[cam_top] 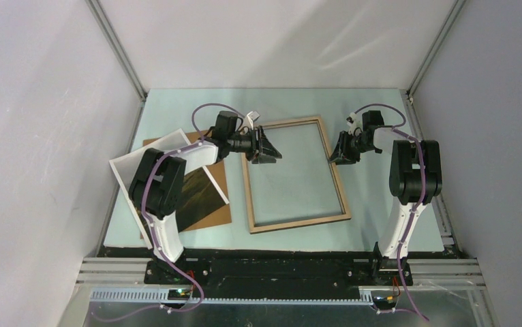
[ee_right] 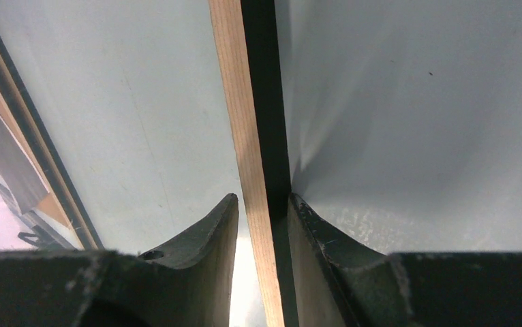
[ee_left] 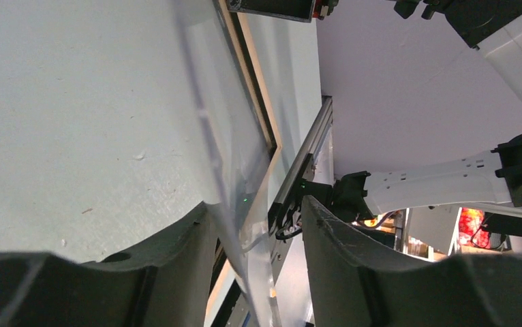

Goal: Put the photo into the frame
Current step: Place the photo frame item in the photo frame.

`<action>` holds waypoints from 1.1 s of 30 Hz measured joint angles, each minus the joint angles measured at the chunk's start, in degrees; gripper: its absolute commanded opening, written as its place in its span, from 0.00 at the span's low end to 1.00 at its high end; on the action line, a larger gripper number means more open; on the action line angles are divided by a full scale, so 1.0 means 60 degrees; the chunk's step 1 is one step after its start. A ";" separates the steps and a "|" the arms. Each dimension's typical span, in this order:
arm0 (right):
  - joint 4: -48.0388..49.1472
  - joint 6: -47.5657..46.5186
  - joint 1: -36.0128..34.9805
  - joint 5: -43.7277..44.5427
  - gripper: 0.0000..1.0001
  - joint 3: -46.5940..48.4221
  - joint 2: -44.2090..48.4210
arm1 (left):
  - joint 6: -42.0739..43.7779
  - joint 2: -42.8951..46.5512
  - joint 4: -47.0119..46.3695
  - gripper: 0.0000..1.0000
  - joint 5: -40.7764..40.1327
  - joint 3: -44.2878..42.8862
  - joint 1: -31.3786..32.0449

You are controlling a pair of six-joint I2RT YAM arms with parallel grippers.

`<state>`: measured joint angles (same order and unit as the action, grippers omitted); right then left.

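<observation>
On the pale green table point(cam_top: 374, 218), boxed by white walls point(cam_top: 258, 41) and aluminium posts point(cam_top: 118, 48): the frame point(cam_top: 300, 222), flat, wood side up, mid-surface. Left of it, the photo point(cam_top: 197, 194), partly under the left arm point(cam_top: 159, 197), resting on a brown panel point(cam_top: 219, 204). From above, left gripper point(cam_top: 266, 146) at the frame's left rail, right gripper point(cam_top: 343, 148) at its right rail; finger gaps unreadable there. Only in the wrist views: left fingers point(ee_left: 170, 266) spread wide, straddling a clear pane edge point(ee_left: 244, 225) without clamping; right fingers point(ee_right: 204, 238) part open on either side of the frame's rail, not clamped on it.
</observation>
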<state>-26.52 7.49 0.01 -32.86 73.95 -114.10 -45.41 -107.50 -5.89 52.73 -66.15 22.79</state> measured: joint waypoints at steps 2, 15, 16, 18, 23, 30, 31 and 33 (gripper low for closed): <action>-0.0004 0.0000 0.0000 -0.0004 0.37 0.0000 0.0000 | 0.0113 -0.0036 0.0138 0.56 -0.0011 -0.0055 0.0000; -0.0029 0.0000 0.0000 0.0000 0.37 0.0000 0.0000 | 0.0834 -0.0193 0.1282 0.64 -0.0463 -0.0448 0.0007; -0.0029 0.0000 0.0000 0.0000 0.37 0.0000 0.0000 | 0.0878 -0.0219 0.1370 0.65 -0.0514 -0.0481 0.0007; -0.0033 0.0000 0.0000 0.0004 0.37 0.0000 0.0000 | 0.0951 -0.0248 0.1501 0.66 -0.0590 -0.0499 0.0007; -0.0033 0.0000 0.0000 0.0004 0.37 0.0000 0.0000 | 0.1155 -0.0335 0.1836 0.72 -0.0823 -0.0517 0.0007; -0.0036 -0.0004 0.0000 0.0004 0.37 0.0000 0.0000 | 0.1348 -0.0430 0.2193 0.80 -0.1111 -0.0579 0.0007; -0.0036 -0.0004 0.0000 0.0004 0.37 0.0000 0.0000 | 0.1373 -0.0463 0.2237 0.81 -0.1166 -0.0623 0.0011; -0.0036 -0.0004 0.0000 0.0004 0.37 0.0000 0.0000 | 0.1417 -0.0506 0.2288 0.83 -0.1257 -0.0659 0.0011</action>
<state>-26.74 7.46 0.01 -32.84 73.95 -114.10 -36.91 -110.54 7.84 45.19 -70.11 22.85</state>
